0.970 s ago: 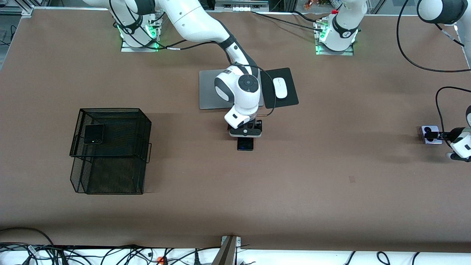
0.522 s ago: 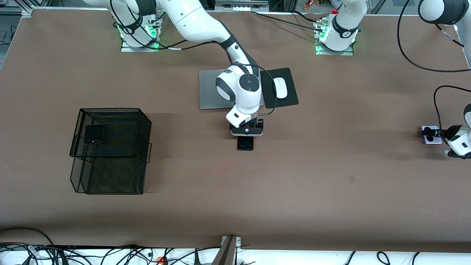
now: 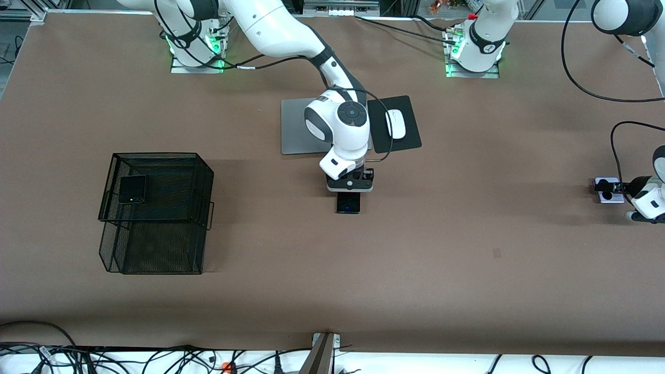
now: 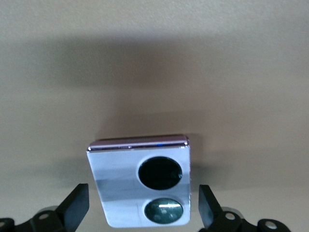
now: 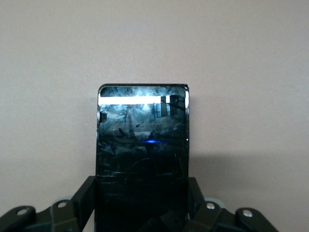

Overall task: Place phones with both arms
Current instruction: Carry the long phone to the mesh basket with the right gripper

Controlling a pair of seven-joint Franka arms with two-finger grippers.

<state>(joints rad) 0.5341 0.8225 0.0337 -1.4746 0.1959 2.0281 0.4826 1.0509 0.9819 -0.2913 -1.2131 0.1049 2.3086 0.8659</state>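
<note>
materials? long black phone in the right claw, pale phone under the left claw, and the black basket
Long black phone: glossy glass-like face, mirror reflections, smudges.
Pale phone: polished lilac-white shell, looks like glass or glossy plastic; shiny metal-like edge band; two dark lens circles.
Black basket: black wire mesh, probably coated metal; you can see through the walls.

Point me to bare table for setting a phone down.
Widest bare stretch: nearer the camera than the slim black phone, between the mesh basket and the lilac phone. Crowded: laptop and mouse.
</note>
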